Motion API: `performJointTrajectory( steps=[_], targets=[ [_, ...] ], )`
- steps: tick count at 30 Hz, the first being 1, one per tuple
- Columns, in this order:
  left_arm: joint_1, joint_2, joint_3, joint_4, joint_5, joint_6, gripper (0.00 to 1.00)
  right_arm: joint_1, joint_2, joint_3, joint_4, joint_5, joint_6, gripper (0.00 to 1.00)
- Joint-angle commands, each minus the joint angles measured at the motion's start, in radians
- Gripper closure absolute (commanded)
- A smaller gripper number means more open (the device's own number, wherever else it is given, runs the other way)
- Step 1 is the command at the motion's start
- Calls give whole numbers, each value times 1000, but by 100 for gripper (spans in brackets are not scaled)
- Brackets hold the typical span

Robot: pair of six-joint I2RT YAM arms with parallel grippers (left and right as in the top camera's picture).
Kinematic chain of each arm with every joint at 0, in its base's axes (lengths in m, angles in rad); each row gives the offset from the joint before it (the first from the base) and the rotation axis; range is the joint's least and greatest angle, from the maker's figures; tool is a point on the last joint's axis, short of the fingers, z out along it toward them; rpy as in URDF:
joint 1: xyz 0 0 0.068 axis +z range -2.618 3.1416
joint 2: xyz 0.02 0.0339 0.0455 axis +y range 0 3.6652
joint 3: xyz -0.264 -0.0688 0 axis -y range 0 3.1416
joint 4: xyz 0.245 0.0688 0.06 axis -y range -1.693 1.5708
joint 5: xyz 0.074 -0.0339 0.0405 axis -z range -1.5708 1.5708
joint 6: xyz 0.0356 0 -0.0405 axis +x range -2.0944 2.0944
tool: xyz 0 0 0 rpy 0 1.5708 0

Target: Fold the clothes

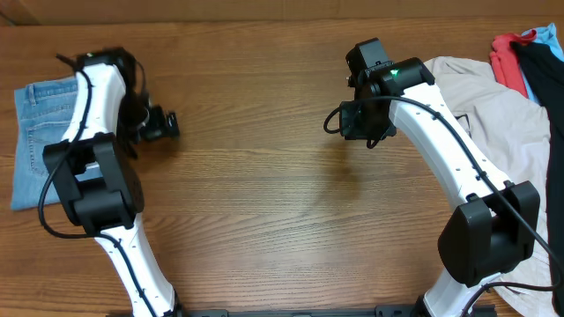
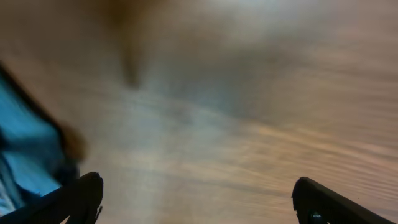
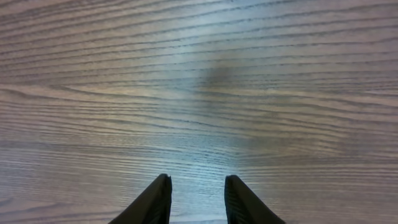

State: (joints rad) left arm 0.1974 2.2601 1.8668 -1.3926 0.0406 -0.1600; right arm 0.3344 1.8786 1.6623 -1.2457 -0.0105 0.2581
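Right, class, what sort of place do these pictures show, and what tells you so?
Likely a robotics lab workbench: a left arm and right arm stand at a wood-grain table, with folded jeans and a heap of other garments on it.

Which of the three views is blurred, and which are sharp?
Left wrist view: strongly blurred, the table grain smeared, the jeans only a blue smudge. Right wrist view: sharp grain, a soft shadow ahead of the right hand. Overhead view: clear.
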Motion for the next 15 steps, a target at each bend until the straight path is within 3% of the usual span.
performJointTrajectory(
  steps=[1, 15],
  targets=[
    [22, -14, -60, 6, -102, -73, 0, -1, -6, 13, -3, 10, 4, 68],
    [137, -14, -85, -31, -103, -92, 0, -1, -6, 13, -14, 10, 4, 68]
  ],
)
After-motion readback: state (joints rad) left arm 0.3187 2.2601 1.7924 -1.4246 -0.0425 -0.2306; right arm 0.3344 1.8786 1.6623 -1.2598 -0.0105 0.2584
